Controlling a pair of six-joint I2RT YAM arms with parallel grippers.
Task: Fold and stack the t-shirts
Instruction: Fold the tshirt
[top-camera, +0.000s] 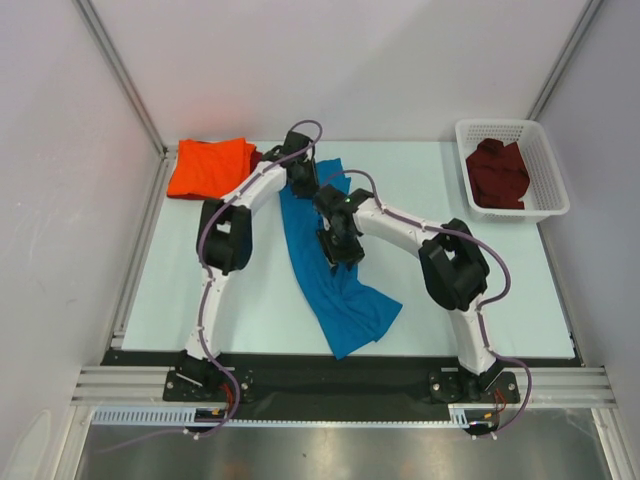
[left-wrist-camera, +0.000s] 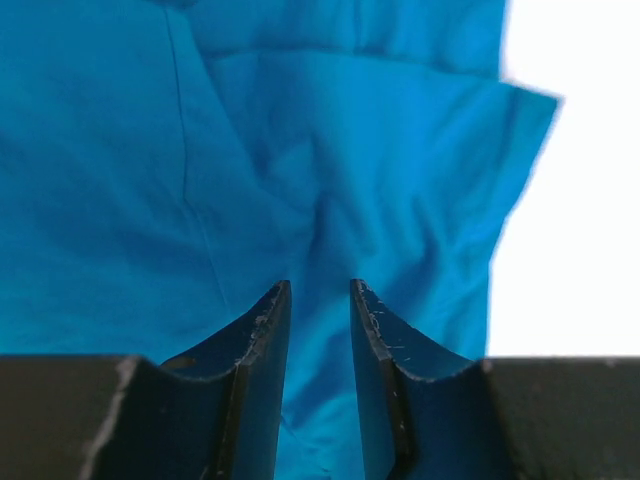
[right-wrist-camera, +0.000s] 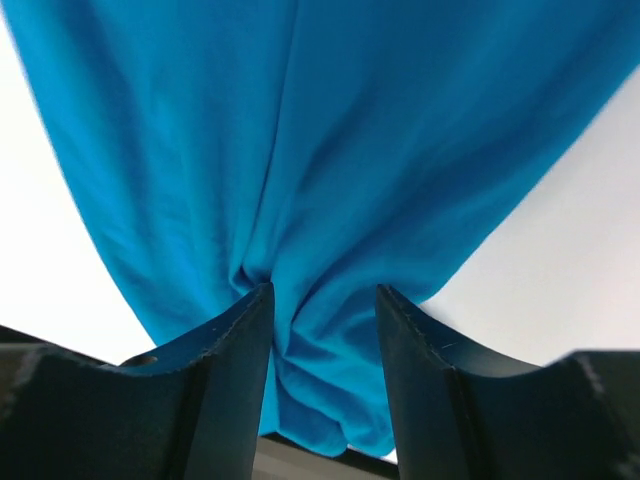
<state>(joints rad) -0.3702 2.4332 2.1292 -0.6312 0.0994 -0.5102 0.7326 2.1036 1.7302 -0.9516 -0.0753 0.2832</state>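
Note:
A bright blue t-shirt (top-camera: 345, 295) lies in a long crumpled strip down the middle of the table. My left gripper (top-camera: 303, 186) is at the strip's far end. In the left wrist view its jaws (left-wrist-camera: 320, 292) stand narrowly apart with blue cloth (left-wrist-camera: 300, 150) filling the gap and creases running into it. My right gripper (top-camera: 340, 250) sits on the middle of the strip. Its jaws (right-wrist-camera: 322, 294) are opening over a gathered bunch of the blue cloth (right-wrist-camera: 320, 150). An orange t-shirt (top-camera: 210, 168) lies folded at the far left. A dark maroon t-shirt (top-camera: 497, 172) sits in the basket.
The white lattice basket (top-camera: 556, 185) stands at the far right corner. A sliver of maroon cloth (top-camera: 257, 156) shows beside the orange shirt. White walls enclose the table on three sides. Both arm bases are bolted at the near edge.

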